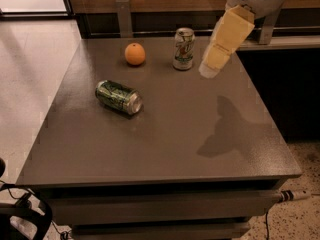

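Note:
My gripper (210, 70) reaches in from the upper right on a pale arm and hangs above the back right part of the dark grey table (165, 129). Nearest to it is an upright white and green can (183, 48), just to its left at the table's back edge. An orange (135, 54) sits left of that can. A green can (118, 97) lies on its side in the left middle of the table. The gripper holds nothing that I can see.
A wood-panelled wall with metal posts (123, 17) runs behind the table. Dark space lies to the right beyond the table's edge. Pale floor (30, 69) lies on the left. A cable end (292, 196) shows at the lower right.

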### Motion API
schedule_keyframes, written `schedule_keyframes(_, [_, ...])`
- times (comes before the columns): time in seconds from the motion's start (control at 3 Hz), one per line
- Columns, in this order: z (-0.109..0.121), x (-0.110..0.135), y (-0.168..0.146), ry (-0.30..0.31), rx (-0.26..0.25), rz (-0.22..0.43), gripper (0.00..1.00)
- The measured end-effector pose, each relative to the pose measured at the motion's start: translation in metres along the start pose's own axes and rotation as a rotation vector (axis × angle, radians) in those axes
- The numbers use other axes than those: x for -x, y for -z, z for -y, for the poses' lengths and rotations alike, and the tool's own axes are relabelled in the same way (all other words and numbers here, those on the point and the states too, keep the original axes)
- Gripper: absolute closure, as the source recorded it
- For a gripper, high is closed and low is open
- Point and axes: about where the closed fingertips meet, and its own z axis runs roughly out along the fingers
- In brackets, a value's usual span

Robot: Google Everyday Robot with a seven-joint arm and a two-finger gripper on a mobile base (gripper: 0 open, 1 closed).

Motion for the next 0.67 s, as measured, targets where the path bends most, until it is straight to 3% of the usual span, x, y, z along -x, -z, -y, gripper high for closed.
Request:
schedule_keyframes(0.33, [-0.005, 0.036, -0.016, -0.098, 0.005, 0.004, 0.00])
schedule_keyframes(0.67, [-0.011, 0.070, -0.037, -0.152, 0.014, -0.024, 0.00])
